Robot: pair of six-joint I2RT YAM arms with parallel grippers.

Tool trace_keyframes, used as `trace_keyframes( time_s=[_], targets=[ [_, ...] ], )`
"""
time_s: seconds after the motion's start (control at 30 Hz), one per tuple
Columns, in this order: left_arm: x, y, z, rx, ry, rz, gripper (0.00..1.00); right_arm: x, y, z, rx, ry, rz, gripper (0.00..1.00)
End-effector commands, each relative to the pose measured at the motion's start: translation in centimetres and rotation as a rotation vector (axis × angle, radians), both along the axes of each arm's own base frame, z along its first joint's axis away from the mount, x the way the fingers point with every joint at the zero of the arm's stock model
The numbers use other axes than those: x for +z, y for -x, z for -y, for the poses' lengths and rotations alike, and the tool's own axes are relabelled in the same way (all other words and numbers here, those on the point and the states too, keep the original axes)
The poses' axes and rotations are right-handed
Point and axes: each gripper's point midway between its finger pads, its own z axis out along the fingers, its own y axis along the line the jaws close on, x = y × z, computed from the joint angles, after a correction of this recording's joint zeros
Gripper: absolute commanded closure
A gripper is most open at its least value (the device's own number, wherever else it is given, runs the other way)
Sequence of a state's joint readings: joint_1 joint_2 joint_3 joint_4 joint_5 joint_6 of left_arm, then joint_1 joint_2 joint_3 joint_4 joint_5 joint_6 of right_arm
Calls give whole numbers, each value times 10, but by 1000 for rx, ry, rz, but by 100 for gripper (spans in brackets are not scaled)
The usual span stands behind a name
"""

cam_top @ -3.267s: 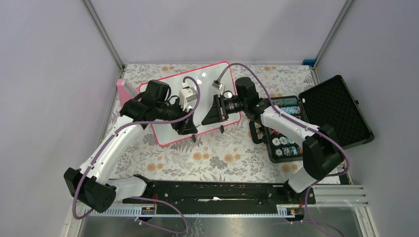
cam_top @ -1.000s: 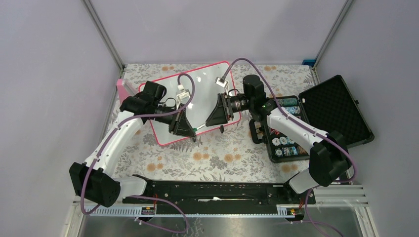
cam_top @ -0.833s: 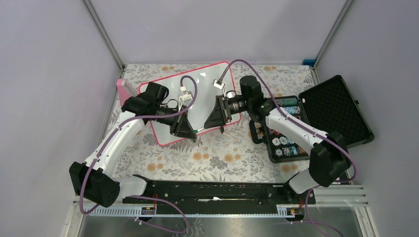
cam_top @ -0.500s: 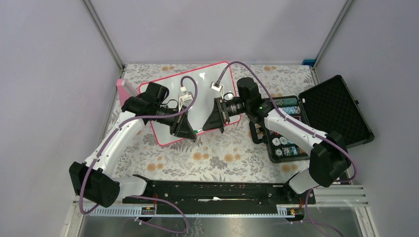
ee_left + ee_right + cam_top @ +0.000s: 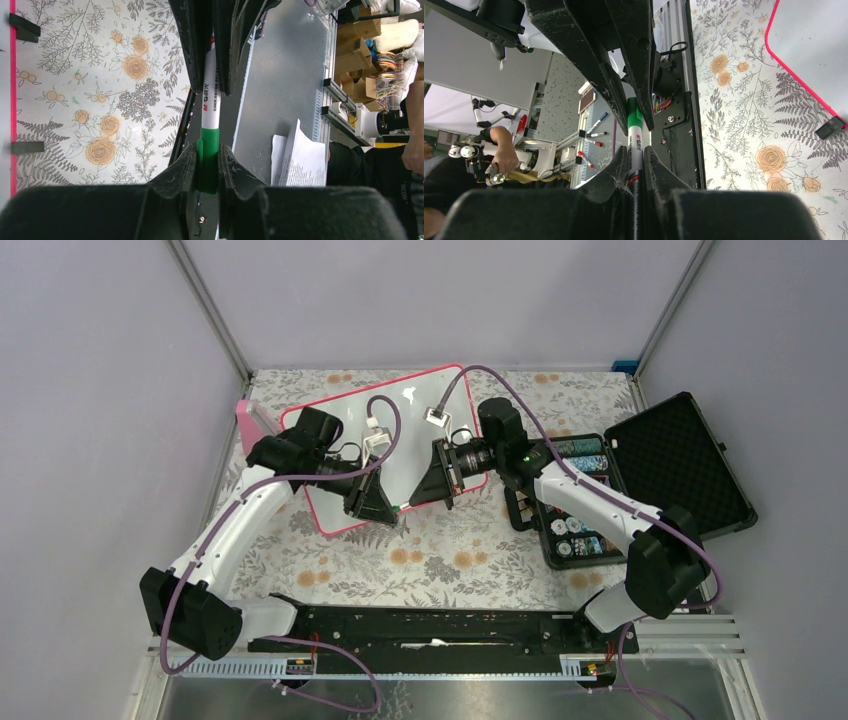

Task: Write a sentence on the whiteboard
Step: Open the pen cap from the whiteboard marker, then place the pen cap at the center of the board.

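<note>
Evidently one marker [image 5: 210, 95] bridges both arms, seemingly just above the near edge of the whiteboard [image 5: 814, 45]. The left gripper [image 5: 207, 150] is clamped on its green cap [image 5: 634, 112], and the right gripper [image 5: 633, 152] pinches the white barrel. The whiteboard lies toward the far-left corner of the table [image 5: 440, 560].

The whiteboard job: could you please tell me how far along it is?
Done: the marker is picked up. In hand: the left gripper is shut on its green cap, the right gripper on the barrel, likely to uncap it. Remaining: the whiteboard shows no writing where visible, so the whole sentence.
</note>
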State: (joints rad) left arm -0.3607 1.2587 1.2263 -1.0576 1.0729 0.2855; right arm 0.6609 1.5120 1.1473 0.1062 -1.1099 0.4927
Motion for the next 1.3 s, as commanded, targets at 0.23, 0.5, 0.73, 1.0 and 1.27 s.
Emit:
trace_keyframes(
  time_s=[0.23, 0.5, 0.73, 1.0, 1.27],
  targets=[
    [-15, -9, -13, 29, -91, 104, 100, 25, -22, 12, -43, -33, 27, 100],
    [-34, -7, -19, 23, -140, 85, 100, 43, -42, 36, -99, -44, 56, 100],
    [-42, -6, -23, 16, -169, 76, 100, 54, -60, 58, -153, -36, 82, 100],
    [-51, -7, -26, 8, -198, 80, 100, 60, -76, 79, -208, -44, 90, 100],
    [-106, -29, -26, 28, -391, 278, 99, 45, -120, 123, -408, -5, 75, 100]
  ],
)
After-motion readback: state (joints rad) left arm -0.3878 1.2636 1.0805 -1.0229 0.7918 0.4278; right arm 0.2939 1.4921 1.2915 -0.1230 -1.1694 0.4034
